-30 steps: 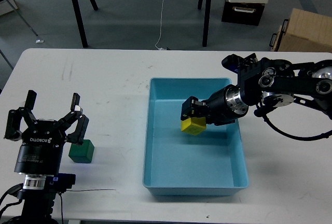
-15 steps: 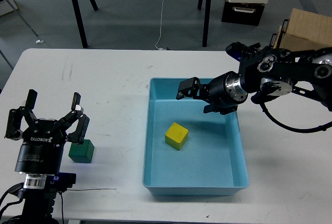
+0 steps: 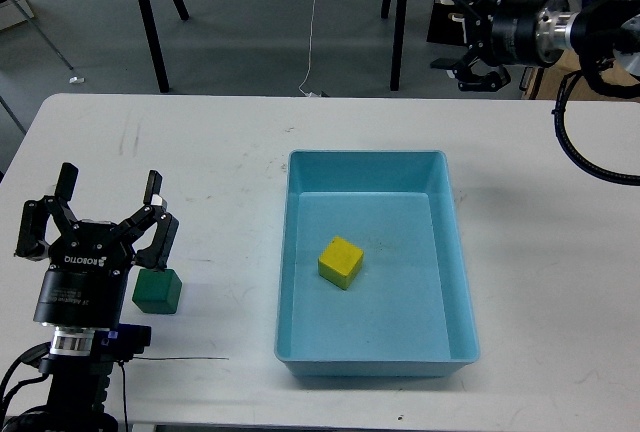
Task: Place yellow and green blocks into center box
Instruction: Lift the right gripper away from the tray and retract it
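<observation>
We are working over the table (image 3: 220, 152), with the box (image 3: 455, 282) at its centre. The yellow block (image 3: 341, 262) is lying loose on the box floor, slightly toward nine o'clock of the middle, touching no wall, so that half looks done. Our right gripper (image 3: 466, 24) is hanging high at one o'clock beyond the table's far edge, fingers apart and holding nothing. Our left gripper (image 3: 108, 220) is hovering at eight o'clock with its fingers spread wide, empty. The green block (image 3: 158, 291) is sitting on the table just below it, well apart from the box, partly hidden, so we cannot tell whether a finger is touching it. To grasp well, we are judging that the left fingers should straddle two flat opposite faces squarely before closing, then lift clear of the box wall before carrying toward three o'clock.
</observation>
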Action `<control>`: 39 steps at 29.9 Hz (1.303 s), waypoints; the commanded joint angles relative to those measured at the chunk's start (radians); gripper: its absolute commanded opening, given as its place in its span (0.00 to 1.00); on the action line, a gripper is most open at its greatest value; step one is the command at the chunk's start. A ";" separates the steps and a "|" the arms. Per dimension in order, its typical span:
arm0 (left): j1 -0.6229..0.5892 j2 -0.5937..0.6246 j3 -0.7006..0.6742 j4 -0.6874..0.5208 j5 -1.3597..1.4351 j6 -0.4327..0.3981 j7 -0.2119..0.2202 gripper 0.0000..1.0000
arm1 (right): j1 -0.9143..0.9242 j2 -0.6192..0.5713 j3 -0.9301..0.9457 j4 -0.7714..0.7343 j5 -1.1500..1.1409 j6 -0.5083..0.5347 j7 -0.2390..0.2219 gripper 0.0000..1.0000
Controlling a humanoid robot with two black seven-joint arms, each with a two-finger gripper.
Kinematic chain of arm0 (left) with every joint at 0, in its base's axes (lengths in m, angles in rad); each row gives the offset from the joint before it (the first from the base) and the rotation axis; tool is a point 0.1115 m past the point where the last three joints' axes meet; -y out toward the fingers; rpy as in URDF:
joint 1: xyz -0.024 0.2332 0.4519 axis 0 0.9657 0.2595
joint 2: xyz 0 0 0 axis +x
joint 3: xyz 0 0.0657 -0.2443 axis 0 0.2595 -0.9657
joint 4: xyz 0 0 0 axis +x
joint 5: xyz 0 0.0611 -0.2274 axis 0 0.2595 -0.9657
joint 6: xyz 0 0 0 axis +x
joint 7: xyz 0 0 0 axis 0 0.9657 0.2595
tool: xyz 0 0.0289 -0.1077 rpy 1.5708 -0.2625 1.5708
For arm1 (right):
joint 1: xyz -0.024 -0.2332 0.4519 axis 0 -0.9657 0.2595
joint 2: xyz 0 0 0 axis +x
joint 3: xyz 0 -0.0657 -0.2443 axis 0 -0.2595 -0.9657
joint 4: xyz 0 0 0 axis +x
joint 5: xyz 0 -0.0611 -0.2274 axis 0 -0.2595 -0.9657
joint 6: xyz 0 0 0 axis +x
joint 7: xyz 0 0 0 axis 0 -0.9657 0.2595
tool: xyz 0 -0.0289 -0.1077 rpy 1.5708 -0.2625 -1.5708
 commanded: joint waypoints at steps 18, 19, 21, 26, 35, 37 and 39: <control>-0.056 0.004 -0.001 0.009 0.003 0.025 -0.001 1.00 | -1.171 0.004 1.204 0.488 0.154 0.180 0.092 1.00; -0.058 0.008 -0.001 0.009 0.003 0.025 -0.003 1.00 | -1.238 0.018 1.235 0.534 0.169 0.180 0.092 1.00; -0.056 0.008 -0.001 0.011 0.003 0.025 -0.003 1.00 | -1.379 0.076 1.293 0.618 0.177 0.180 0.092 1.00; -0.055 0.009 -0.001 0.009 0.003 0.025 -0.008 1.00 | -1.608 0.229 1.338 0.743 0.179 0.180 0.091 1.00; -0.049 0.009 -0.005 0.008 0.003 0.000 -0.014 1.00 | -1.707 0.339 1.321 0.812 0.168 0.180 0.092 1.00; -0.053 0.011 -0.011 0.009 0.003 0.000 -0.024 1.00 | -1.714 0.336 1.318 0.815 0.168 0.180 0.092 1.00; -0.058 0.009 -0.031 0.011 0.006 0.000 -0.058 1.00 | -1.737 0.329 1.316 0.823 0.166 0.180 0.092 1.00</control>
